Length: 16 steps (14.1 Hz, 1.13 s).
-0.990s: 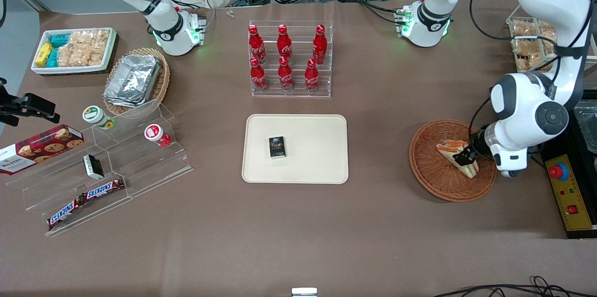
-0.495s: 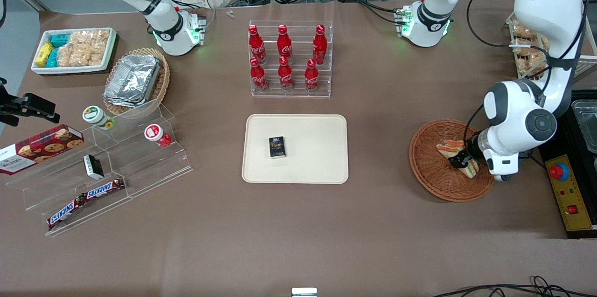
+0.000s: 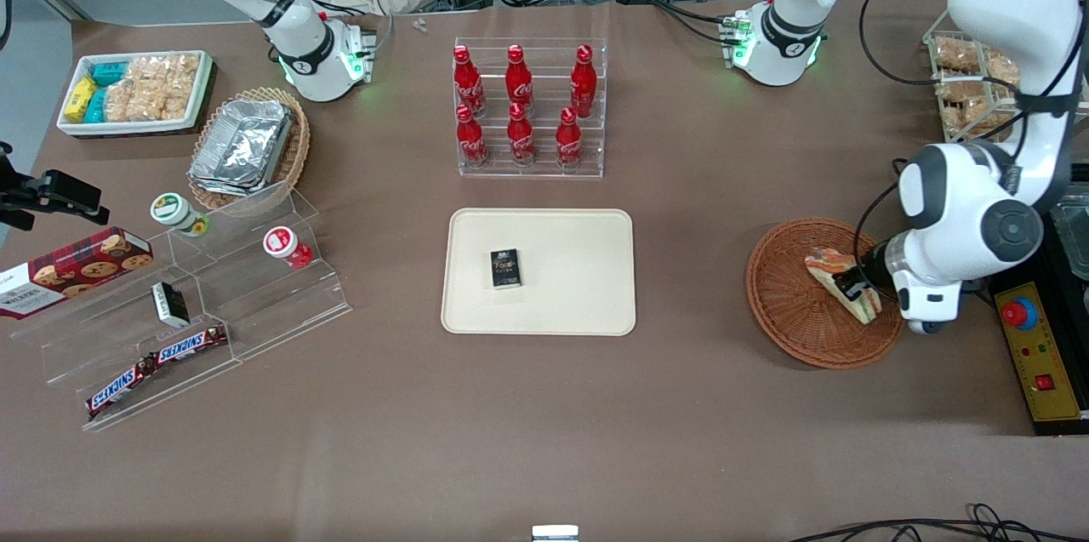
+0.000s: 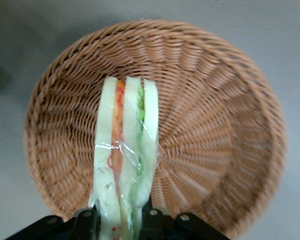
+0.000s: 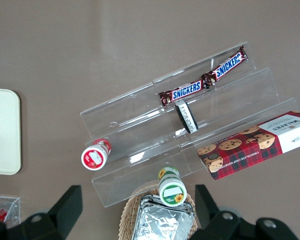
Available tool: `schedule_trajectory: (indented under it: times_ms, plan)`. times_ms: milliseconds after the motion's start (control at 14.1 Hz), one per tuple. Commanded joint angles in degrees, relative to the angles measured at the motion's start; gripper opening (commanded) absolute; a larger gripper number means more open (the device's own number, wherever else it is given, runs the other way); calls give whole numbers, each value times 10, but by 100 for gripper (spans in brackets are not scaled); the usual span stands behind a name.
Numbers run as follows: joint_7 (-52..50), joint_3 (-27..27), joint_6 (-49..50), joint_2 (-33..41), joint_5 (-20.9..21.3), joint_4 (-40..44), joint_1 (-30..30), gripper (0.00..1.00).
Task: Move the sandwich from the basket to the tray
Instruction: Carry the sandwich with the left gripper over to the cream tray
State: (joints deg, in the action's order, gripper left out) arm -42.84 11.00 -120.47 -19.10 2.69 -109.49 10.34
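Gripper (image 4: pixel 119 220) is clamped on the wide end of the sandwich (image 4: pixel 124 160), one finger (image 4: pixel 86 222) on each bread face; the sandwich stands on edge with its filling layers facing the wrist camera, raised over the basket (image 4: pixel 215 125) floor. In the front view the sandwich (image 3: pixel 842 284) sits over the part of the basket (image 3: pixel 787 295) toward the working arm's end. The tray (image 3: pixel 587 270) lies well apart at table centre, carrying a small dark box (image 3: pixel 505 268), with the rack of red bottles (image 3: pixel 527 108) farther from the camera.
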Motion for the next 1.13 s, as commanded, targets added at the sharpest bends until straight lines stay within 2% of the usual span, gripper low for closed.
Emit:
schedule_trajectory:
  times_ms: [0, 212, 354, 566, 707, 1061]
  plan:
    - [-5, 45, 140, -4, 4, 134, -4, 0]
    - [-29, 76, 213, -18, 4, 246, -48, 0]
    - [-39, 78, 210, -33, 3, 287, -113, 0]
    - [-39, 77, 207, -118, 5, 360, -220, 0]
    - [-40, 76, 197, -176, 4, 378, -272, 0]
    - [-33, 75, 135, -278, 5, 374, -326, 0]
